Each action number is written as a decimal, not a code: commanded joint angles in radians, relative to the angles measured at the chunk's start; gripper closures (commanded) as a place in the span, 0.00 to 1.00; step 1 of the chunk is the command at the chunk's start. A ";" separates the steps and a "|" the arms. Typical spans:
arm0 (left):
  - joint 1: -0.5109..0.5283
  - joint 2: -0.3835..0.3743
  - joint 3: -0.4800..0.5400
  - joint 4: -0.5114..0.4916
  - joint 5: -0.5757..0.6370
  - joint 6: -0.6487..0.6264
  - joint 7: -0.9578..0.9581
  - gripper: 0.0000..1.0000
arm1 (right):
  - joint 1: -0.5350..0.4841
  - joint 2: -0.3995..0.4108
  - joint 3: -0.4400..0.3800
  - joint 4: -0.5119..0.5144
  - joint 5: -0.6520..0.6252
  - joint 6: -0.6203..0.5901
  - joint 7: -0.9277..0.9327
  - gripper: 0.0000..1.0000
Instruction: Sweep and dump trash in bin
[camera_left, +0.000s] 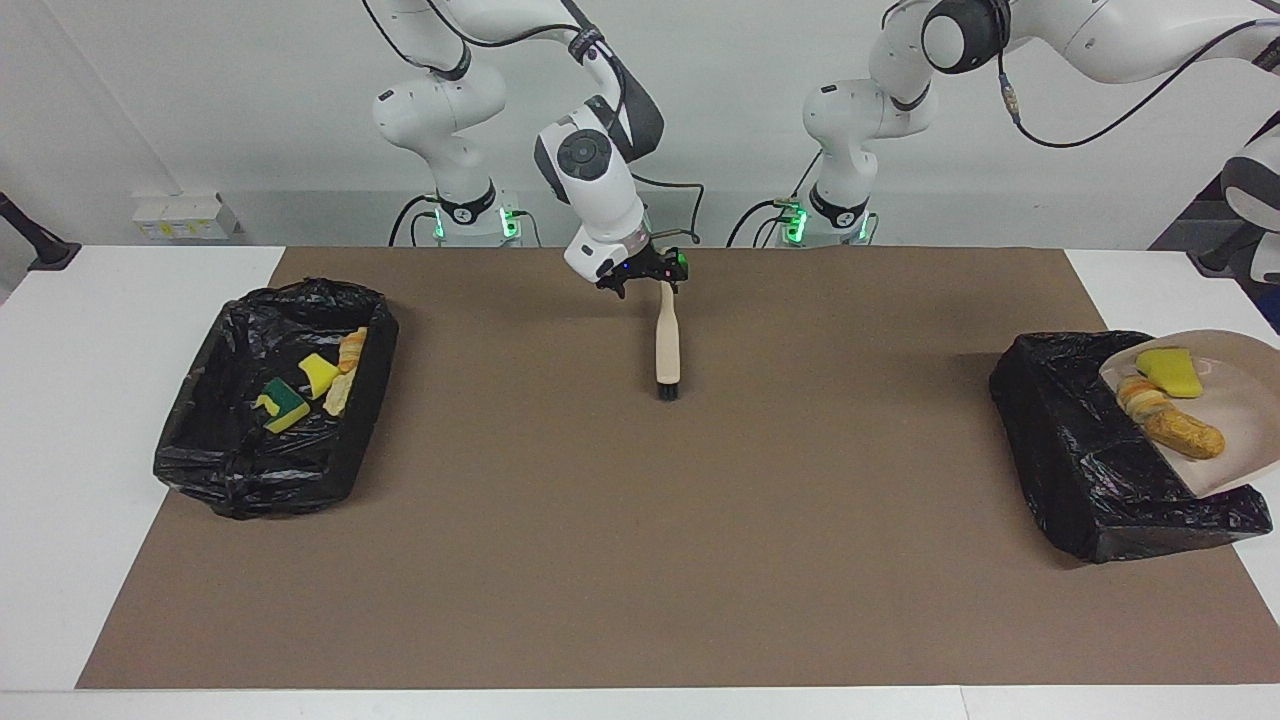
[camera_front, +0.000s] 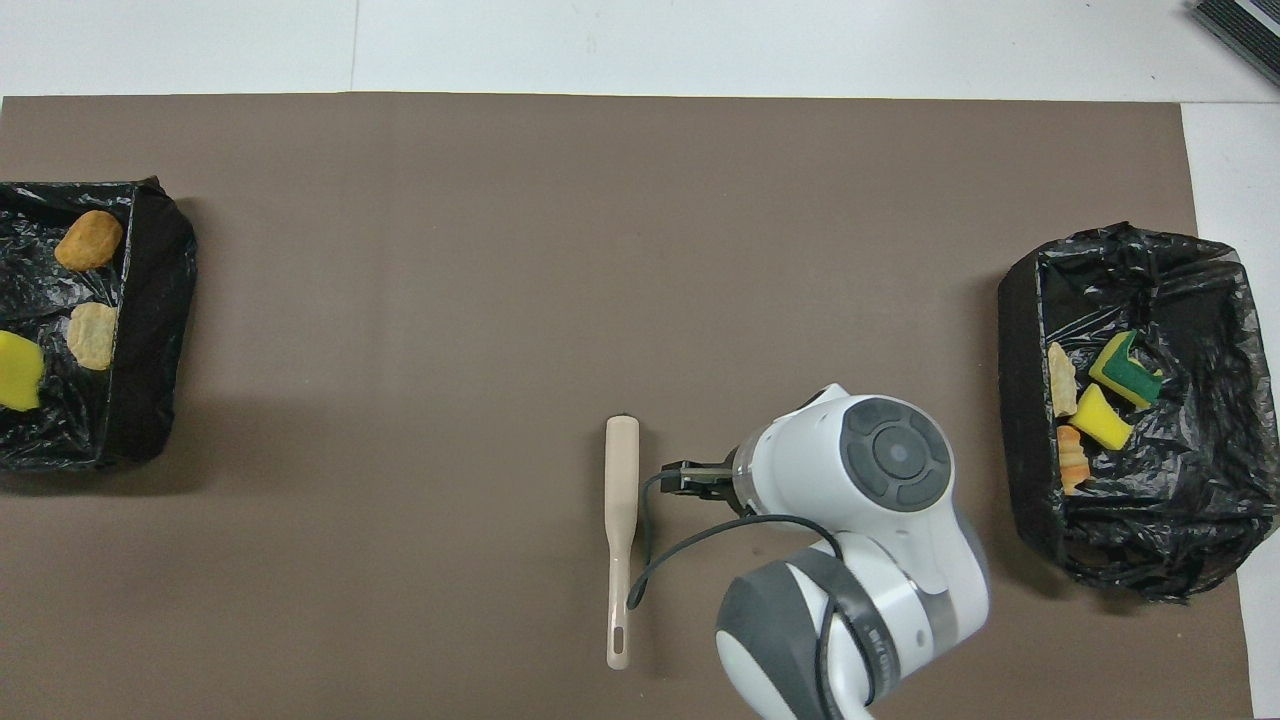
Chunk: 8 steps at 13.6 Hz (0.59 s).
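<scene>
Dumping step, near its end. Right gripper (camera_left: 640, 276) over the brown tabletop, fingers spread and empty, just beside the handle of the beige black-bristled brush (camera_left: 667, 340) lying flat. Well apart from those fingers, toward the left arm's end: beige dustpan (camera_left: 1245, 410) tilted over the black-lined bin (camera_left: 1080, 450), three trash scraps (camera_left: 1185, 437) dropping in. Left fingers out of view, clenched, likely on the dustpan's handle. Next: let the scraps finish dropping. No readable writing.

Both arms (camera_left: 450, 100) are glossy white with rounded segments and dark grey joint rings. A grey round cap (camera_front: 895, 452) with raised pads covers one wrist. Black cables (camera_left: 1040, 70) loop along the links, and green lights (camera_left: 510, 215) glow at the bases.
</scene>
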<state>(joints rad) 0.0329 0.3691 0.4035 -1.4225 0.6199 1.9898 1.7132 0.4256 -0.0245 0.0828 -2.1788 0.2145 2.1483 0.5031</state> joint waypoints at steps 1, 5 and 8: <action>-0.014 -0.039 -0.005 0.000 0.069 -0.048 -0.021 1.00 | -0.100 -0.011 0.006 0.098 -0.121 -0.153 -0.014 0.00; -0.019 -0.101 -0.050 -0.001 0.107 -0.120 -0.018 1.00 | -0.267 -0.040 -0.015 0.273 -0.136 -0.349 -0.137 0.00; -0.019 -0.134 -0.159 -0.004 0.104 -0.221 -0.026 1.00 | -0.263 -0.040 -0.150 0.371 -0.150 -0.377 -0.208 0.00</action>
<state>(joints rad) 0.0266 0.2600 0.3033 -1.4166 0.6992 1.8408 1.7076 0.1626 -0.0768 -0.0128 -1.8742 0.0874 1.7977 0.3374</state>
